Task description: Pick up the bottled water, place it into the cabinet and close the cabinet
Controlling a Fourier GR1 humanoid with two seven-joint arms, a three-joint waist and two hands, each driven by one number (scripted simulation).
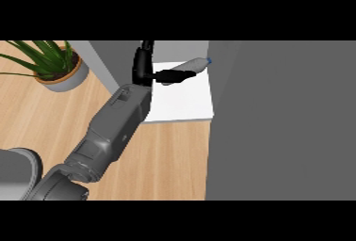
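I have one robot hand (149,66) in view, reached into the open cabinet (278,117), its fingers straightened, letting go of the bottled water (192,65). The bottle lies tilted on the white shelf (181,101), set down inside, I judge, before the door is shut.

Wooden table with a potted plant

A light wood-grain table (173,155) is seen from above; a potted plant (52,63) is set at its upper left, and grey panels are seen at right.
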